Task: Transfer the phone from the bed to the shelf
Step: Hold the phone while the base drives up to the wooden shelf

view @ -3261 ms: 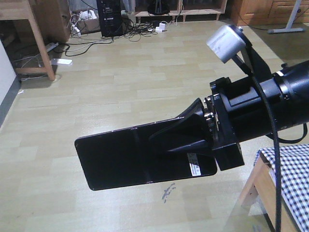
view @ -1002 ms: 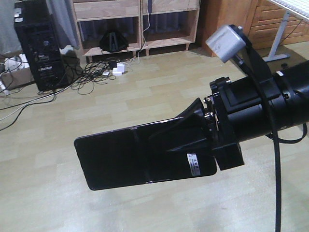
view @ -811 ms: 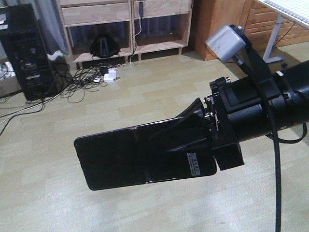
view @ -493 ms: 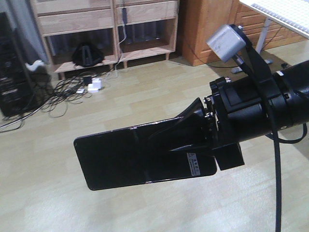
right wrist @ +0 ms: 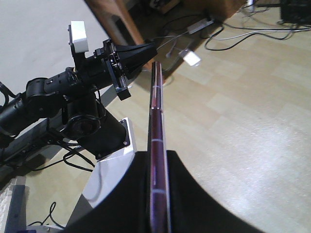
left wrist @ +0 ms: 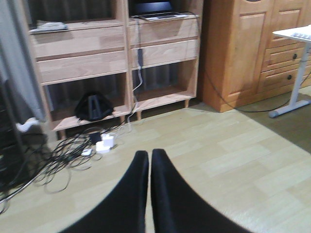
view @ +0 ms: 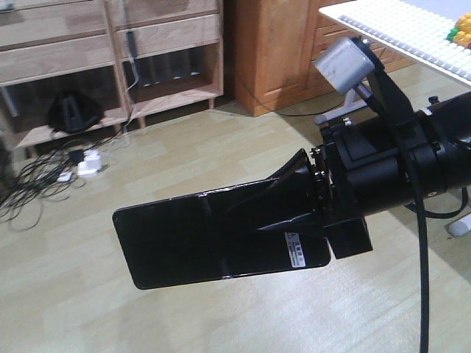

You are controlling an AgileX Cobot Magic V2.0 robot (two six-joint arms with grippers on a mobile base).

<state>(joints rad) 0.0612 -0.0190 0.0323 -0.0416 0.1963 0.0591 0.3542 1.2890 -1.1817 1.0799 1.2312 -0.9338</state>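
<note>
The phone (view: 191,239), a flat glossy black slab with a white sticker near one end, hangs level above the floor. My right gripper (view: 243,209) is shut on its right end. In the right wrist view the phone (right wrist: 156,111) runs edge-on, pinkish, straight out between the black fingers (right wrist: 189,194) of that gripper (right wrist: 156,155). The light-wood shelf (view: 147,37) stands at the back left, and the left wrist view faces the shelf (left wrist: 97,53). My left gripper (left wrist: 149,156) is shut on nothing, also visible as the left gripper (right wrist: 146,49). The bed is out of view.
An orange-brown wooden cabinet (view: 280,51) stands right of the shelf, and a white table (view: 397,37) on a metal leg (left wrist: 291,104) reaches in from the right. Cables and white plugs (view: 51,176) lie on the floor before the shelf. A laptop (left wrist: 153,8) sits on the shelf's top tier.
The room has slid leftward past the cameras; the bed corner is gone, and the shelf, cabinet and white table have come in nearer. The phone has stayed fixed in the right gripper.
</note>
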